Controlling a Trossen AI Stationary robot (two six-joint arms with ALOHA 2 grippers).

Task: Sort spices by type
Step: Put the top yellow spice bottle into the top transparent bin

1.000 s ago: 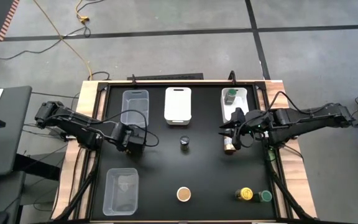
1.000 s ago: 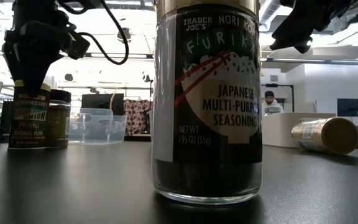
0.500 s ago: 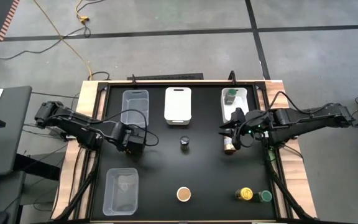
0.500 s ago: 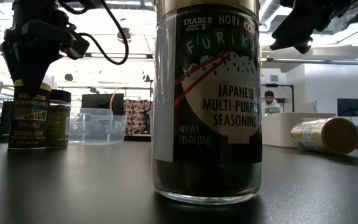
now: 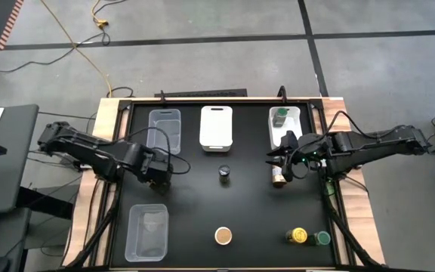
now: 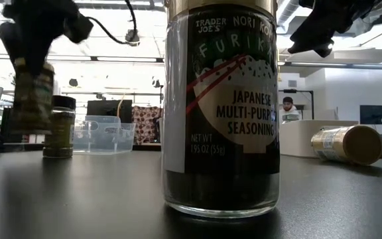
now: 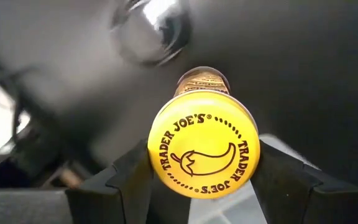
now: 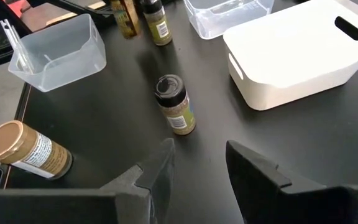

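Left gripper (image 7: 204, 171) clamps yellow-top jar (image 7: 204, 154), off table; right gripper (image 8: 197, 162) idle.

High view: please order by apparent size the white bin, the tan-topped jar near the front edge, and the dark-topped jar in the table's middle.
1. White bin, clearly largest.
2. Tan-topped jar.
3. Dark-topped jar, clearly smaller in this top-down view.

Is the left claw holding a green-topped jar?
No. In the left wrist view the left claw grips a yellow-topped spice jar between its fingers.
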